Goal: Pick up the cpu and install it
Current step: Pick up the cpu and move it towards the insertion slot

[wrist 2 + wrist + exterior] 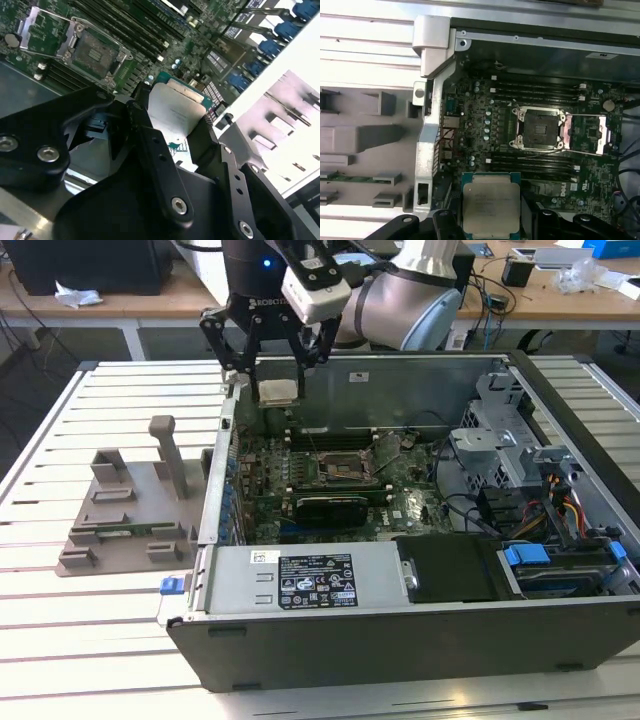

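My gripper [279,390] is shut on the cpu [278,392], a small square chip with a silver-grey top, held in the air above the back left corner of the open computer case [400,630]. In both wrist views the cpu [491,207] [175,112] sits between the black fingers [145,130]. The motherboard's cpu socket [345,468] [538,129] [97,52] lies open with its metal retention frame [587,134] swung aside, and nothing sits in it. The chip hangs off to the side of the socket, well above the board.
A grey fixture [130,510] with an upright post stands on the slatted table at the exterior view's left, holding a green memory stick [350,177]. A black graphics card [330,508] lies on the board in front of the socket. Drive bays and cables [545,510] crowd the case's right side.
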You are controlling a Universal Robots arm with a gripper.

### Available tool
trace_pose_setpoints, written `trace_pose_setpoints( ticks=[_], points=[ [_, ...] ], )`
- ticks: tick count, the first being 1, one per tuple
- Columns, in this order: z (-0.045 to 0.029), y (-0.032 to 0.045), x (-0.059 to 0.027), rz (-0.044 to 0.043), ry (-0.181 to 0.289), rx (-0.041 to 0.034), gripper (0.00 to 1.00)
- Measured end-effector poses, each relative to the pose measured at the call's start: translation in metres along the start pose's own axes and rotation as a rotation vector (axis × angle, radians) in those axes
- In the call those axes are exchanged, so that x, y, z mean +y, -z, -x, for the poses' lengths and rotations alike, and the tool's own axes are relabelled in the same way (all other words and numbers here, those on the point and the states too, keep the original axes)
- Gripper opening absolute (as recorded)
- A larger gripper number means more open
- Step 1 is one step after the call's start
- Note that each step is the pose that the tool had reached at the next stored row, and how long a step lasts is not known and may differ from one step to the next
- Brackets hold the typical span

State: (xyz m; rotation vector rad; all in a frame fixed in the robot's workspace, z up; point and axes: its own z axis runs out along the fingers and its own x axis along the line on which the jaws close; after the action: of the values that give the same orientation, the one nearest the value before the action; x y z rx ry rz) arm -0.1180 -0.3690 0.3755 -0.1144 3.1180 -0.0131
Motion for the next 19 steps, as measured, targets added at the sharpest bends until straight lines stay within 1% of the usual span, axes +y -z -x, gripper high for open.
trace_pose_setpoints(
  ticks=[2, 5, 7, 9, 10, 11, 12, 13, 15, 17, 19],
  points=[
    [0.0063, -0.0005, -0.0002, -0.0021, 0.000, 0.0002, 0.55],
    [0.0180, -0.0010, -0.0007, -0.0052, 0.000, 0.0005, 0.55],
    [0.0265, -0.0012, -0.0006, -0.0055, 0.000, 0.0006, 0.55],
    [0.0371, -0.0015, -0.0001, -0.0055, 0.000, 0.0010, 0.55],
    [0.0409, -0.0016, 0.0001, -0.0055, 0.000, 0.0012, 0.55],
    [0.0491, -0.0017, 0.0003, -0.0057, 0.000, 0.0014, 0.55],
    [0.0552, -0.0019, 0.0004, -0.0058, 0.000, 0.0015, 0.55],
    [0.0630, -0.0020, 0.0004, -0.0058, 0.000, 0.0019, 0.55],
    [0.0756, -0.0025, 0.0004, -0.0056, 0.000, 0.0039, 0.55],
    [0.0801, -0.0038, 0.0005, -0.0055, 0.000, 0.0054, 0.55],
    [0.0866, -0.0091, 0.0014, -0.0052, 0.000, 0.0094, 0.55]
  ],
)
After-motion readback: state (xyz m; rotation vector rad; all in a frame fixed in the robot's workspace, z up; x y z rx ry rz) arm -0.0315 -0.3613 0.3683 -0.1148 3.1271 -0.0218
